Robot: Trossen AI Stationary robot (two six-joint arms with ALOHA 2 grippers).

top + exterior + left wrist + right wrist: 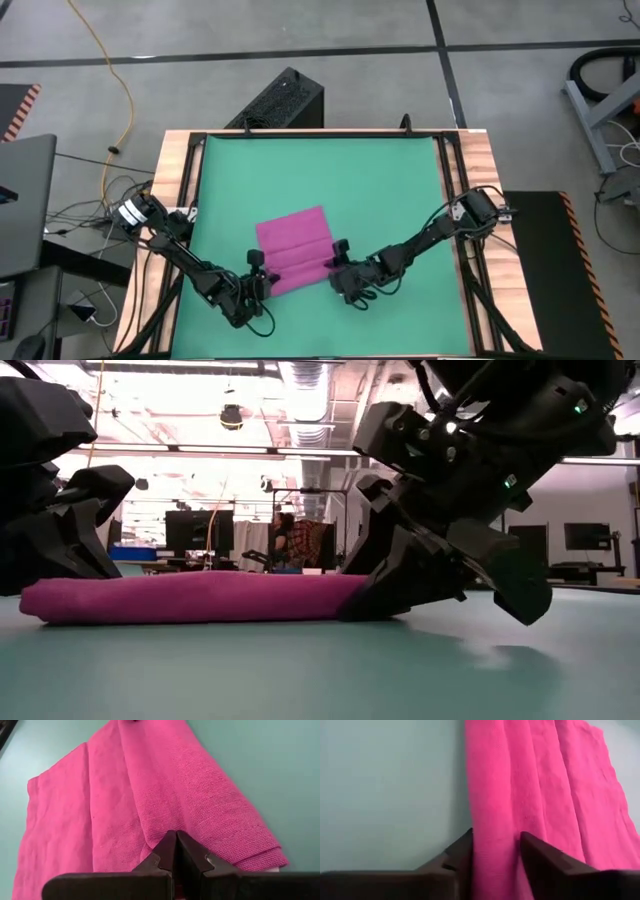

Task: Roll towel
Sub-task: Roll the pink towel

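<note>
From above, the towel (294, 249) is seen lying on the green mat (380, 180), with the left gripper (258, 281) and right gripper (341, 268) set at its near corners; at table height, a low rolled edge is seen lying flat between the two. Past the left wrist, the fingers (176, 851) are pressed together, apparently pinching a fold; past the right wrist, the fingers (540, 851) are narrowly parted around a thick fold. If one side is advanced faster, a skewed, cone-shaped roll is likely; a weak pinch could let the fold slip free.
</note>
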